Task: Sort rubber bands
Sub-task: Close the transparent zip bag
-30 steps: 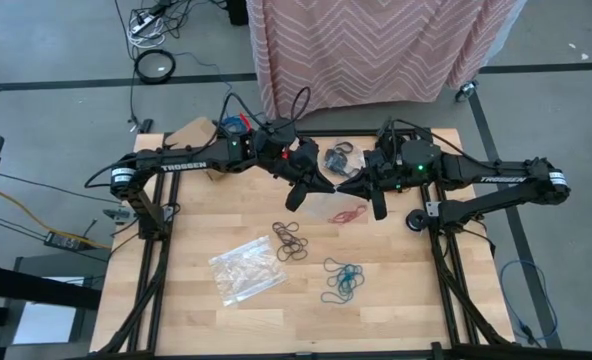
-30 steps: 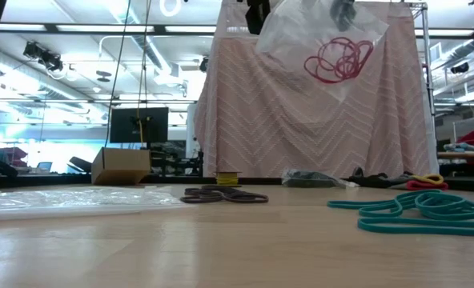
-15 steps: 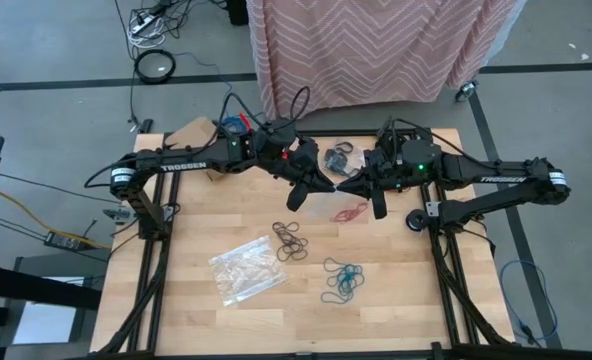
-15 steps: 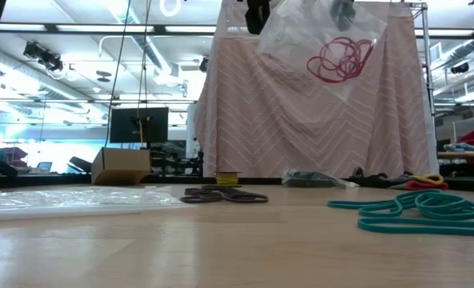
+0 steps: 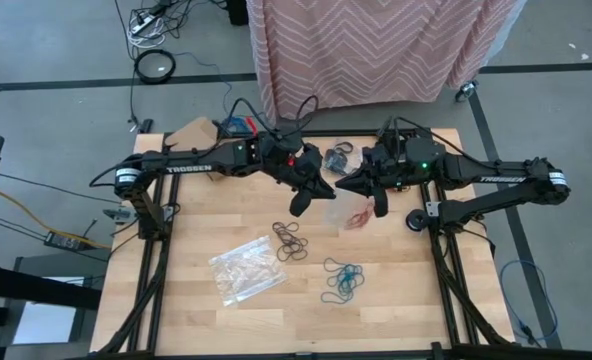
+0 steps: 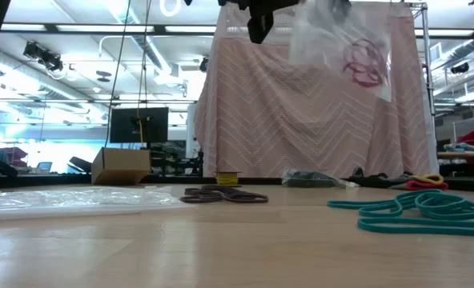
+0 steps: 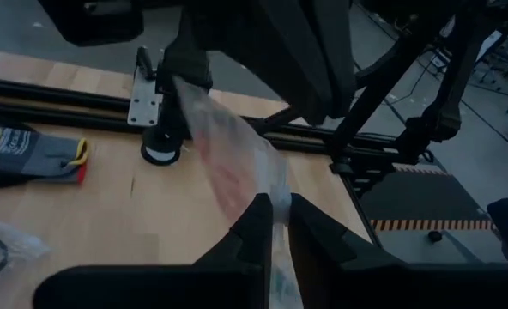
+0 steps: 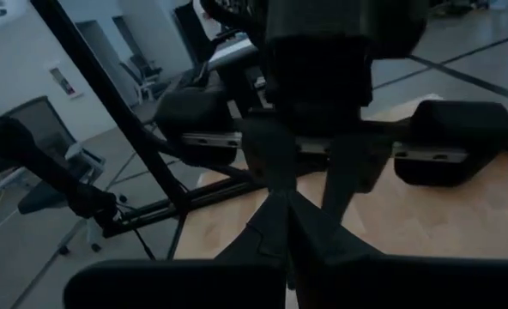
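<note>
1. The left gripper (image 5: 323,192) is up in the air over the middle of the table's far half. Its two fingers (image 7: 252,225) are almost together, and the edge of a clear plastic bag (image 6: 343,48) sits in the thin gap between them. I cannot tell if they are really pinching it.
2. The right gripper (image 5: 341,184) is just beside the left one, tip to tip. Its fingers (image 8: 275,225) are pressed tight together on the top of the same bag.
3. The bag hangs down from the right gripper, high above the wood. Inside it is a bunch of red rubber bands (image 6: 363,62).
4. On the table (image 5: 196,220), near the middle, lies a little pile of brown rubber bands (image 5: 290,243).
5. Closer to the near edge, a bit to the right, lie the teal rubber bands (image 5: 342,281).
6. Near the far edge, between the two arms, is a dark heap of black rubber bands (image 5: 340,155).
7. A second clear bag (image 5: 246,268) lies flat to the left of the brown pile.
</note>
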{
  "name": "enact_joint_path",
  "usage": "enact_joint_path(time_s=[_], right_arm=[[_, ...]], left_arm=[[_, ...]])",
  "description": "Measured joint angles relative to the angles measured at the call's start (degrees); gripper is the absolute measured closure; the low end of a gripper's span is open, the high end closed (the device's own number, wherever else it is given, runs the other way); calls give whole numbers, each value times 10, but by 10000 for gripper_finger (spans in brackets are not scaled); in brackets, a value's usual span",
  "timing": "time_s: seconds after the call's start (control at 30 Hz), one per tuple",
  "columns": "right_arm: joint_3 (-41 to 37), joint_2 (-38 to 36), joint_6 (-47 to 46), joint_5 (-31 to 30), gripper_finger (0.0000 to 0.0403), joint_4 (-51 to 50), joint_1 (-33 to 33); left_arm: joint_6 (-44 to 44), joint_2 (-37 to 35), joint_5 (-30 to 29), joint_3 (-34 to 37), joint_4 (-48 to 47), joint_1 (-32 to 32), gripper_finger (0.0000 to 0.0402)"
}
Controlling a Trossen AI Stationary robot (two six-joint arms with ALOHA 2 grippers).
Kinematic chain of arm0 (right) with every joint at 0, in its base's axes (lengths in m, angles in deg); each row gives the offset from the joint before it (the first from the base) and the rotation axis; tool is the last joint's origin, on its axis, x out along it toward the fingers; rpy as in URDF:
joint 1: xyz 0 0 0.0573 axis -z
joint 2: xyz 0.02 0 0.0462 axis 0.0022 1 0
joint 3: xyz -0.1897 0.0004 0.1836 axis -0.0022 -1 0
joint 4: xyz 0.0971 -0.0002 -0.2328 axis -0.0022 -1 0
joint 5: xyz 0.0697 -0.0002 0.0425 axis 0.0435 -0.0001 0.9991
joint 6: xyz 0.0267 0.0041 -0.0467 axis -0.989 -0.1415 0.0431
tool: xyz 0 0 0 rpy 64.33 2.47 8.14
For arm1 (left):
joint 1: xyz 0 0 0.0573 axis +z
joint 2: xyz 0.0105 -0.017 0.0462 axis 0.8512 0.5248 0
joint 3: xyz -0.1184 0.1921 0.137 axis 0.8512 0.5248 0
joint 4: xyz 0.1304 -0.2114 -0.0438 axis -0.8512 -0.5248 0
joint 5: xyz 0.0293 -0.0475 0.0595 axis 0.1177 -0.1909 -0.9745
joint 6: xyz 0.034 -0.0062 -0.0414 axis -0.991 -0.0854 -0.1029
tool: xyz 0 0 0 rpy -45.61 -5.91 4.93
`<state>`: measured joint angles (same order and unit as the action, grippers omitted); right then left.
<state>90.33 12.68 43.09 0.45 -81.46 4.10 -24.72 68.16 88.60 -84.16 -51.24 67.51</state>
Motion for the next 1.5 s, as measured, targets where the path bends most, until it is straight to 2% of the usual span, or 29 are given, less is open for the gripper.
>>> enact_joint_path(time_s=[0.07,0.2,0.33,0.47,0.6,0.73,0.9,1.07,1.27,1.4,1.5], right_arm=[[0,0,0,-2,403,-5,0],[0,-3,0,-45,403,-15,1],[1,-19,16,-50,403,-4,7],[1,-16,10,-46,403,-52,8],[1,13,-13,-41,403,-60,8],[0,53,-17,-40,403,-83,8],[0,102,-20,-40,403,-150,10],[0,140,-32,-33,399,-137,9],[0,151,-16,-33,367,-68,6],[0,150,-15,-40,336,2,3],[0,153,-14,-97,310,5,-1]], left_arm=[[0,3,1,0,3,0,360],[-6,4,20,0,-11,0,371],[-66,-20,10,0,-85,0,391],[-142,-45,6,0,-140,2,391],[-171,-50,3,0,-183,2,391],[-213,-17,-36,-1,-252,5,391],[-211,21,-51,0,-266,6,391],[-180,45,-100,1,-275,10,393],[-149,32,-141,-18,-280,34,393],[-133,20,-225,-59,-283,48,393],[-105,17,-296,-92,-291,52,393]])
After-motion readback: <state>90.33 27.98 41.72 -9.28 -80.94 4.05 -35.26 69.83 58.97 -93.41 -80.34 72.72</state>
